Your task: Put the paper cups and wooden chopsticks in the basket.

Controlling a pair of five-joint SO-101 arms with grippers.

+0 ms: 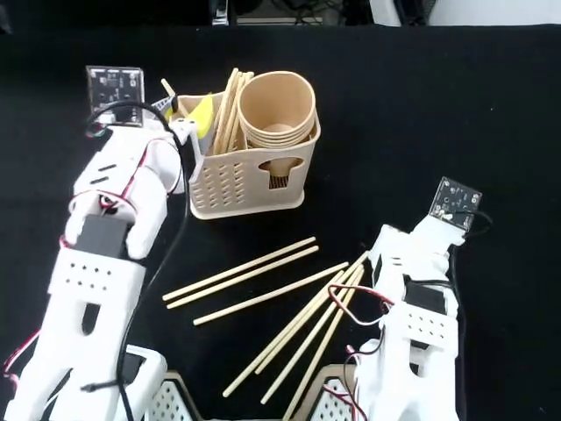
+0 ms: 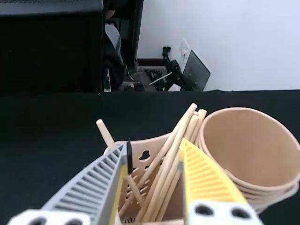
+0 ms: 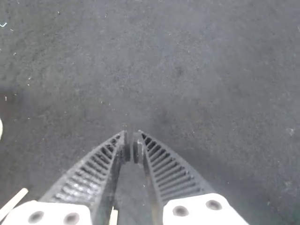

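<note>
- Left pincer (image 2: 154,144) was partly open over the basket (image 1: 250,184), with upright chopsticks (image 2: 185,122) between its fingers and stacked paper cups (image 1: 276,110) alongside.
- Right pincer (image 3: 132,143) was closed and empty over the black bench (image 3: 197,61), with loose chopsticks (image 1: 263,294) nearby.

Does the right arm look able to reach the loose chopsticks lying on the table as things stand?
Probably yes. The loose chopsticks lie bare on the black cloth just beside the right gripper, nothing over them; its fingers are shut and must open first.

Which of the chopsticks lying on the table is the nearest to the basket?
The upper chopstick of the parallel pair in the high view, its tip close to the basket; the others lie farther from it.
</note>
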